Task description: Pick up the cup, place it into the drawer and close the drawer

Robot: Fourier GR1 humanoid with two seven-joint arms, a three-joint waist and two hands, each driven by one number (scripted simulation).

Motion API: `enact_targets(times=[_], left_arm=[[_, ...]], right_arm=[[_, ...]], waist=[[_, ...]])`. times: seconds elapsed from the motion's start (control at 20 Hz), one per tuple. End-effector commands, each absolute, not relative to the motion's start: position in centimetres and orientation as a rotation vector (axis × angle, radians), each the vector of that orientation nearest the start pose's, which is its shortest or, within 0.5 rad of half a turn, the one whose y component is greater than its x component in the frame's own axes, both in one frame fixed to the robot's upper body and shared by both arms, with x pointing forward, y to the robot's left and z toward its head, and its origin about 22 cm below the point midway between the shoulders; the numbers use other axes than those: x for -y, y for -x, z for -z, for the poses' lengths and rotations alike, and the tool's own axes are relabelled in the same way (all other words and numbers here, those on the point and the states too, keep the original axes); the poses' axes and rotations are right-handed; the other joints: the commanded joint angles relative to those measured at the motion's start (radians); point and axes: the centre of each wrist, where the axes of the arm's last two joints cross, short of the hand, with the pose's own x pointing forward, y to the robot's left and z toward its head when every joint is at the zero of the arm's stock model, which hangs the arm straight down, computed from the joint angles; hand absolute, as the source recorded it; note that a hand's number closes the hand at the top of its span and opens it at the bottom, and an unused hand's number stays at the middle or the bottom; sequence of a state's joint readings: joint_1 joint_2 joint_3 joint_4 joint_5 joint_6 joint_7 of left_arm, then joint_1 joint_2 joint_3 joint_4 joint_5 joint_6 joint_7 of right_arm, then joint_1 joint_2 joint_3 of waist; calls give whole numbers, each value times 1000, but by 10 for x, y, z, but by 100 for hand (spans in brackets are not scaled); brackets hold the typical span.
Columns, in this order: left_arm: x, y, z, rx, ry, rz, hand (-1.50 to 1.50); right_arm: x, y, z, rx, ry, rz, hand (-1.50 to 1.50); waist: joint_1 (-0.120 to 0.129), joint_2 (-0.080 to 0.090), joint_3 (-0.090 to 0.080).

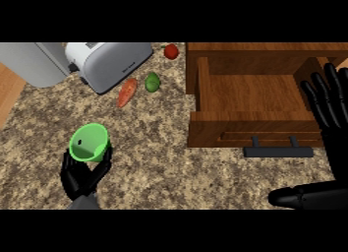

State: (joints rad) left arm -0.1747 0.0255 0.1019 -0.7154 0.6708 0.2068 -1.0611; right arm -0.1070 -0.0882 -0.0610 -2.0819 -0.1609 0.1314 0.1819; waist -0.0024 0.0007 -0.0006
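Speckled stone counter (169, 162), seen from above; wooden drawer (228, 133) at far right, pulled open towards the near side, its dark bar handle (278, 151) on the front panel; silver toaster (111, 61) at far left, beside a grey appliance (28, 61) at the left edge; right hand (340, 128) at the right edge, released, fingers straight and pointing to the far side, overlapping the drawer's right wall; left hand (82, 177) at near left, fingers curled round the lower part of the green cup (88, 141); cup tilted, its mouth in view, well apart from the drawer; carrot (127, 92), green fruit (153, 81) and red fruit (171, 51) between toaster and drawer.
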Motion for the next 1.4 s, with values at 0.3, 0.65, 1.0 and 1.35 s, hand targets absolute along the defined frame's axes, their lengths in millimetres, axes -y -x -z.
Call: enact_targets(times=[0.3,0.65,1.0,1.35], left_arm=[[-255,-232,149,1950,-392,-660,150],[-290,-253,126,1947,88,-320,150],[-268,-291,74,2061,263,-198,150],[-232,-292,20,2088,372,-122,150]], right_arm=[[245,-221,-147,2006,-142,-142,-150],[243,-224,-153,2000,-167,-160,-150],[239,-228,-147,1992,-133,-117,-150],[251,-216,-139,1978,-139,-124,-150]], waist=[[-1,0,0],[-5,-1,0],[10,-5,2],[6,-4,1]])
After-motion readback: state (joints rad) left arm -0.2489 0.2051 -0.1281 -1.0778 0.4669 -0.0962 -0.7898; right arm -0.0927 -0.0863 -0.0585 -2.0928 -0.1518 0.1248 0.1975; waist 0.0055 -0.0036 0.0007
